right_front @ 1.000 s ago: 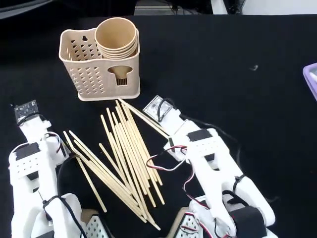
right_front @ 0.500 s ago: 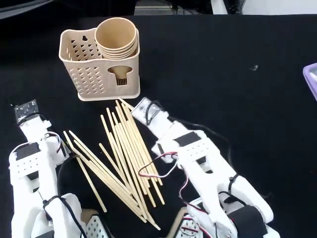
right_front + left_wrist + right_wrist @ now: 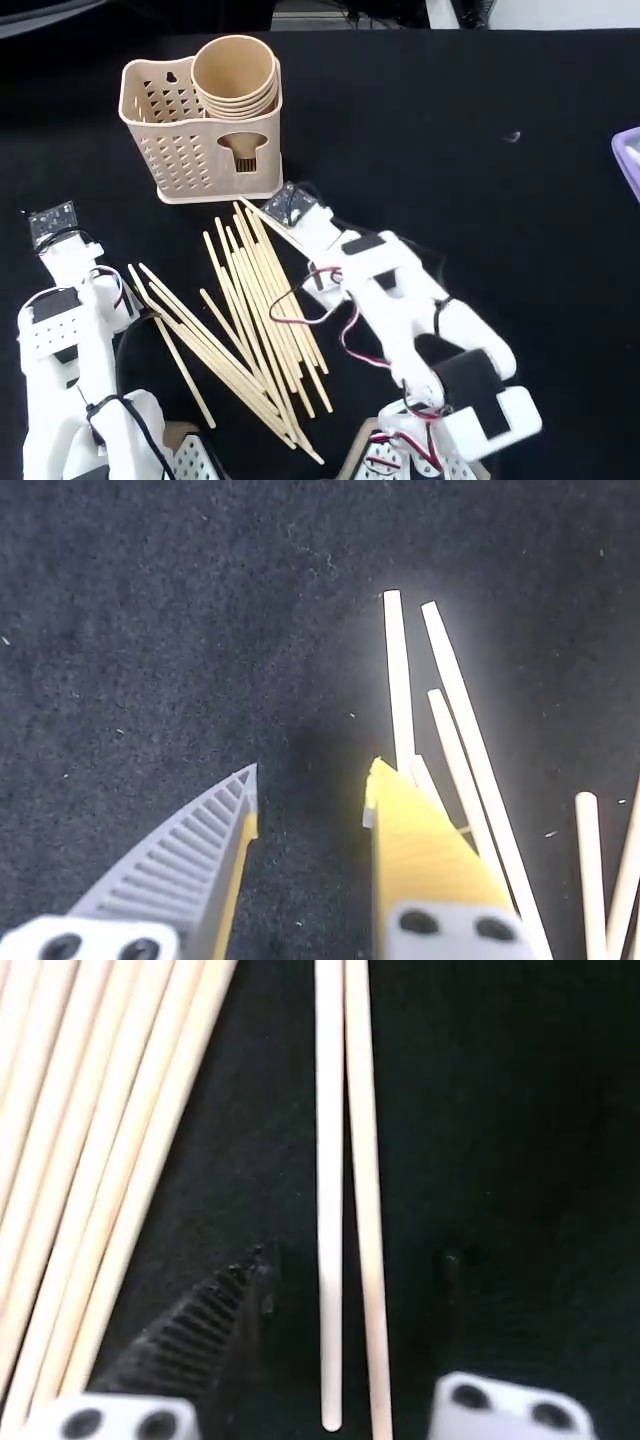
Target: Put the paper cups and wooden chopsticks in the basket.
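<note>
A beige perforated basket [image 3: 190, 150] stands at the back left, with a stack of paper cups [image 3: 236, 72] in its right compartment. Wooden chopsticks [image 3: 255, 310] lie fanned out on the black table in front of it. The right arm [image 3: 375, 280] hangs over the fan's far right edge. My right gripper [image 3: 350, 1260] is open there, with two chopsticks [image 3: 345, 1160] lying side by side between its fingers. The left arm [image 3: 60, 310] stands at the fan's left edge. Its gripper [image 3: 310, 775] is open over bare cloth, with chopstick ends [image 3: 400, 670] beside the yellow finger [image 3: 420, 850].
A purple container [image 3: 628, 155] pokes in at the right edge. The black table [image 3: 450, 130] stretches wide behind and to the right of the arms. The basket's left compartment [image 3: 160, 100] holds nothing that I can see.
The right arm has swung left and forward toward the basket, bringing its gripper over the two chopsticks at the pile's right edge. The left arm has not moved.
</note>
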